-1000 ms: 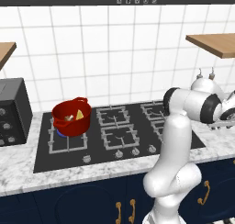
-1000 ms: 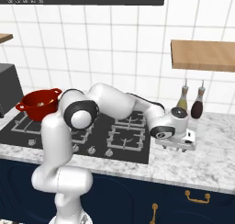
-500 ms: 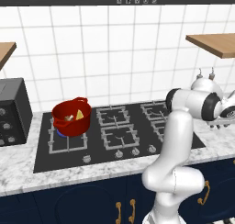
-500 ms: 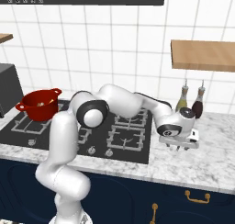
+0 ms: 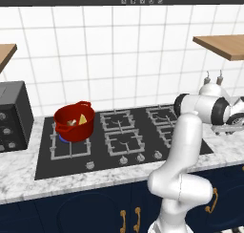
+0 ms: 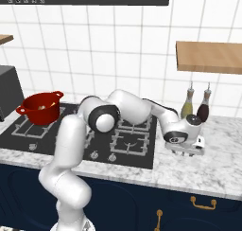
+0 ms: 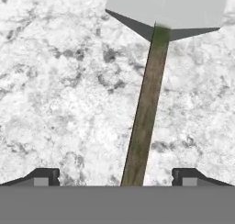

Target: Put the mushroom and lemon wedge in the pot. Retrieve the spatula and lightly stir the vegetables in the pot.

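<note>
- The robot's two-finger gripper point(image 7: 115, 177) hangs low over the speckled white marble counter point(image 7: 55, 81), its dark tips spread wide and holding nothing.
- The small spatula with a flat light-grey blade and thin dark handle point(image 7: 146, 103) lies flat on the counter, with its handle between the tips.
- Far off on the black stove point(image 5: 119, 141) sits the round shiny red pot point(image 5: 72, 122).
- The little yellow lemon wedge point(image 5: 83, 119) and the small tan mushroom point(image 5: 71, 123) lie inside it.

Spatula point(image 7: 151, 81) blade running off top edge of hand view, far from gripper point(image 7: 117, 177); handle end disappearing under grey band between fingertips. Contact with handle not telling. In right base view, hand blocking what is lying under it on counter point(image 6: 222, 164). Beyond gripper toward far end of hob, pot point(image 5: 74, 123) contents showing too small: yellow bit, tan bit.
</note>
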